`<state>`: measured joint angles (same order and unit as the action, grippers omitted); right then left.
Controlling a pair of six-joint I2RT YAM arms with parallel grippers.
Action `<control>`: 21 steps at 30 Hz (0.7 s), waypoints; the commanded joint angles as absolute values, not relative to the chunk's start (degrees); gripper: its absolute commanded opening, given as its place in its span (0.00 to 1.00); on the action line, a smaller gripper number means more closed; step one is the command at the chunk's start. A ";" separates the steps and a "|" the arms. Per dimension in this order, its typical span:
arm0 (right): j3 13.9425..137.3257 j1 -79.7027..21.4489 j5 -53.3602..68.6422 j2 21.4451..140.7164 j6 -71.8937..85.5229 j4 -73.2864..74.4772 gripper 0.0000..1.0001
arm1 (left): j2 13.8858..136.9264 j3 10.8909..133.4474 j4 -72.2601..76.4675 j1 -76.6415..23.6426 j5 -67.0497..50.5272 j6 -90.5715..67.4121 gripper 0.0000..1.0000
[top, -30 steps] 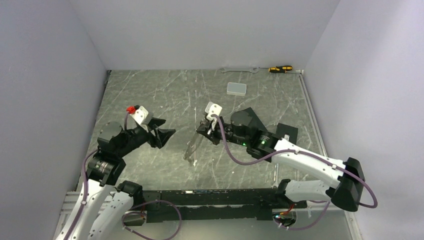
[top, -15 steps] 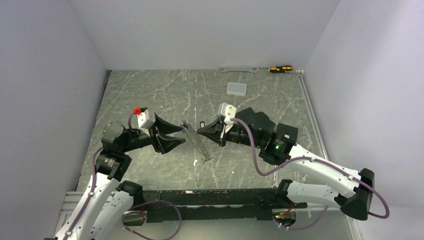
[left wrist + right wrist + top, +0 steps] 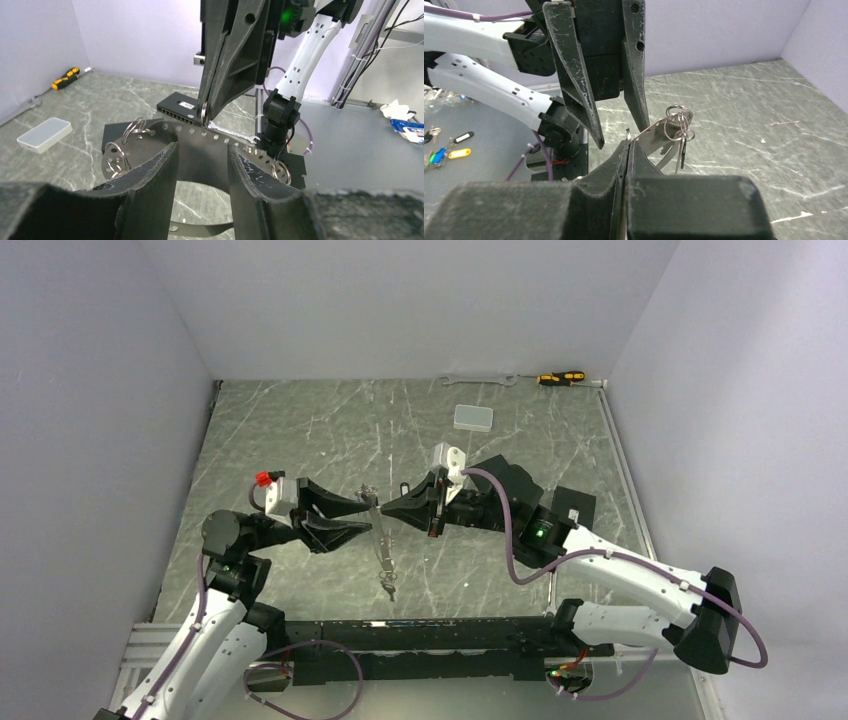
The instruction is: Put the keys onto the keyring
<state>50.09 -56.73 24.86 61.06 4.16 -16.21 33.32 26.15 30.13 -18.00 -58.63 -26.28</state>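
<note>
**Keyring** (image 3: 220,137): a loop of thin, perforated silvery band. It is held in the air over the middle of the bench (image 3: 300,430), towards the near edge. One end is up between the two claws and the rest hangs towards the near edge. Whether its low end touches the bench cannot be told.

**Fittings:** several split rings (image 3: 676,122) are threaded through the band's holes. A slim dark piece hangs from one cluster; whether it is a key cannot be told.

**Right claw** (image 3: 628,145): pressed together, pinching the keyring's upper edge.

**Left claw** (image 3: 363,512): spread. Its fingers (image 3: 150,185) both stand to the left of the band, facing the right claw's tips, which stand in front of its gap.

**Keys** (image 3: 463,136): small tagged pieces, one black-framed with a white label, one blue. They lie on a grey surface past the left arm's base, off the bench.

**Surroundings:**
- A spanner (image 3: 480,380) and a yellow-black screwdriver (image 3: 560,377) lie along the far edge.
- A pale box (image 3: 473,418) lies just nearer than these.
- A black box with ports (image 3: 182,106) sits near the right edge.
</note>
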 commanded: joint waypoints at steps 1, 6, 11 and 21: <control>50.66 -56.60 27.48 61.70 7.12 -25.14 0.00 | 32.52 25.37 37.68 -18.28 -58.74 -28.48 0.45; 50.88 -56.60 28.73 63.26 8.55 -28.14 0.00 | 32.57 24.99 38.32 -18.28 -58.75 -28.27 0.41; 51.10 -56.65 30.13 64.86 9.48 -30.07 0.00 | 32.67 24.41 39.73 -18.28 -58.71 -28.19 0.36; 51.13 -56.60 30.78 65.83 9.84 -31.54 0.00 | 32.78 24.77 37.70 -18.28 -58.59 -25.96 0.06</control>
<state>50.06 -56.66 29.23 66.32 9.04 -24.10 32.84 24.43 37.10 -18.09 -58.52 -27.59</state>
